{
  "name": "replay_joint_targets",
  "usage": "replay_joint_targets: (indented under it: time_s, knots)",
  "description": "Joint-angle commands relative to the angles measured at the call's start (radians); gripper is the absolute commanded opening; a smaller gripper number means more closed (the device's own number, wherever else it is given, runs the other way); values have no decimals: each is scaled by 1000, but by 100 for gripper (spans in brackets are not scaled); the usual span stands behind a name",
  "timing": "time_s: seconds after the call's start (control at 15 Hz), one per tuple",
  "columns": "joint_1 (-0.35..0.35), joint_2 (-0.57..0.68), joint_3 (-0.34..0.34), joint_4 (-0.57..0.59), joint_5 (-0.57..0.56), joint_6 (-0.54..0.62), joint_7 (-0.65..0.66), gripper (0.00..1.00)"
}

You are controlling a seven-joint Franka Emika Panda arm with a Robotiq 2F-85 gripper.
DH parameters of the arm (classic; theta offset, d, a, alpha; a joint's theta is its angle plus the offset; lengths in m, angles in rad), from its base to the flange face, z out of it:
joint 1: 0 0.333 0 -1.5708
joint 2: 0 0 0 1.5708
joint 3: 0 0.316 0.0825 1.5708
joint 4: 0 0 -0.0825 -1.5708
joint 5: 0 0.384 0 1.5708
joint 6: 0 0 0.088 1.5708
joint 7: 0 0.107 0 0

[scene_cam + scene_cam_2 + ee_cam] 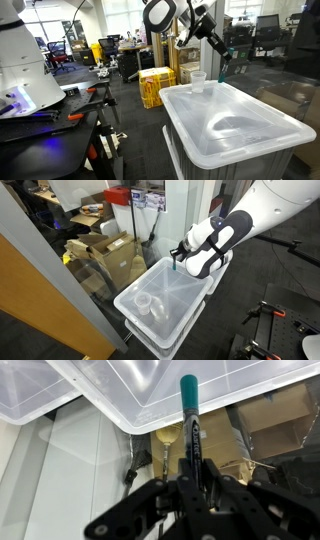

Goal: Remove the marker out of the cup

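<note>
From here the marker (188, 415) reads as smooth plastic, with a satin teal cap and a glossy dark barrel. The fingers (213, 490) look matt black. The cup (198, 78) is cloudy translucent plastic and the bin lid (235, 125) glossy milky plastic. The arm shell (265, 205) shines white, and the cardboard boxes (108, 248) look matt.

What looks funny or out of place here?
Nothing looks spilled or broken. The one odd bit is that the marker is not in the cup. It is pinched in the gripper, up in the air near a corner of the lid. The cup stands upright on that lid.
</note>
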Motion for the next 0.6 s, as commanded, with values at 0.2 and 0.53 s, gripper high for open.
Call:
replay_joint_targets:
  time_s: [0.2, 0.53]
  knots:
    - [-426, -42, 357, -23, -248, 0, 135, 5]
    - [-646, -3, 518, -19, -352, -1, 145, 5]
